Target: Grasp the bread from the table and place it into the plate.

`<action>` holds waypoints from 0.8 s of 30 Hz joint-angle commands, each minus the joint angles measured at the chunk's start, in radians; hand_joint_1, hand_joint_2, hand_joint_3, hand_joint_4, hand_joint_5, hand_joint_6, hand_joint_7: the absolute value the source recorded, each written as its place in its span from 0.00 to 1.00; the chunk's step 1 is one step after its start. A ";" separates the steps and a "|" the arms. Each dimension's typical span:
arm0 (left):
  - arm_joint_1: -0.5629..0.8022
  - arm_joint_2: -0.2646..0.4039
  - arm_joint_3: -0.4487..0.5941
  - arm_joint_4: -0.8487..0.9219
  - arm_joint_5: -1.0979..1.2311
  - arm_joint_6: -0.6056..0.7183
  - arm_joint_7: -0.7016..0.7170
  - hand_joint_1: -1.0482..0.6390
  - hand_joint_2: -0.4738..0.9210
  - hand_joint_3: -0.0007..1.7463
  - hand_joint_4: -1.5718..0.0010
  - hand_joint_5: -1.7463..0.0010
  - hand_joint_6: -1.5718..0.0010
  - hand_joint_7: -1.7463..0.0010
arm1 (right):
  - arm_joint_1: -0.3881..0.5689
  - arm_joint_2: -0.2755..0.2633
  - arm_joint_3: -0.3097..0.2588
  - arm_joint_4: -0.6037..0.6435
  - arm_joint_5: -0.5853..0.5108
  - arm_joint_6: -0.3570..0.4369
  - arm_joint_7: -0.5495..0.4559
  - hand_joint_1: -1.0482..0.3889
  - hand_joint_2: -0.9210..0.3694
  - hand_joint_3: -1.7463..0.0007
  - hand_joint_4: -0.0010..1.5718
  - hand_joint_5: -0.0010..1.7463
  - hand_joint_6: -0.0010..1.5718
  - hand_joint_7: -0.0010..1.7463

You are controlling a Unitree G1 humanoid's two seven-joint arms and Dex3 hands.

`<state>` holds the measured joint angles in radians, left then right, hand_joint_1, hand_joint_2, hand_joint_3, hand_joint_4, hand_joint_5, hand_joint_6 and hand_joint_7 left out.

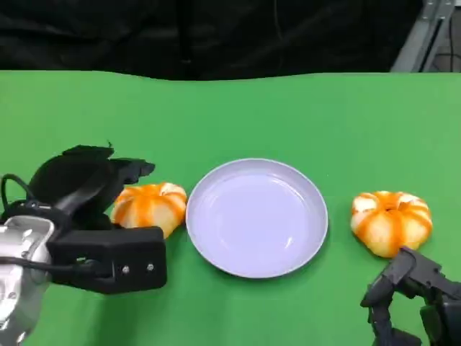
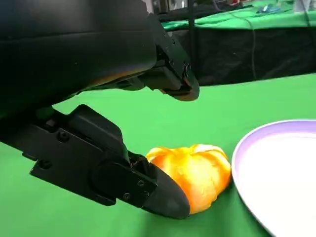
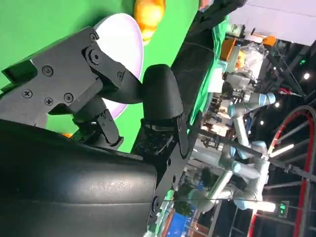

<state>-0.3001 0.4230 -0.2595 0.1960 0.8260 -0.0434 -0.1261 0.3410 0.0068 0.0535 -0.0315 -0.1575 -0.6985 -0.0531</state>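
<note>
- Just left of the lilac plate (image 1: 256,216), the pumpkin-shaped bread roll (image 1: 149,207) sits on the green table (image 1: 302,115); my left hand (image 1: 90,189) brackets it, fingers spread, not yet holding.
- It looks light, soft and glossy; I'd grip its ribbed sides gently.
- My right hand (image 1: 414,299) rests near a second roll (image 1: 390,221); its grip I cannot tell.

A robotics lab: green-covered tables (image 2: 232,22), black curtain (image 1: 180,32), grey-and-blue robot arms (image 3: 247,148) under ceiling lights.
</note>
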 commanded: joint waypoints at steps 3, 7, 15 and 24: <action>-0.053 -0.014 -0.047 0.148 -0.010 -0.005 0.051 0.03 0.96 0.00 0.85 0.97 0.69 1.00 | 0.009 0.002 0.003 -0.035 0.001 0.039 -0.004 0.66 0.29 0.34 0.52 1.00 0.47 0.87; -0.071 -0.043 -0.075 0.204 -0.014 0.007 0.063 0.02 0.97 0.01 0.85 0.98 0.70 1.00 | 0.009 0.005 0.001 -0.036 -0.004 0.036 -0.013 0.65 0.30 0.33 0.53 1.00 0.48 0.87; -0.091 -0.062 -0.111 0.276 -0.024 -0.002 0.102 0.03 0.99 0.01 0.84 0.98 0.69 1.00 | 0.011 0.011 0.003 -0.037 -0.020 0.038 -0.023 0.65 0.30 0.33 0.52 1.00 0.48 0.87; -0.116 -0.077 -0.135 0.292 -0.041 0.005 0.116 0.05 1.00 0.01 0.82 0.98 0.68 0.99 | 0.015 0.007 0.004 -0.041 -0.008 0.041 -0.017 0.65 0.30 0.33 0.52 1.00 0.48 0.87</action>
<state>-0.3916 0.3428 -0.3914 0.4675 0.7961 -0.0374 -0.0234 0.3472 0.0198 0.0599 -0.0602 -0.1792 -0.6626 -0.0696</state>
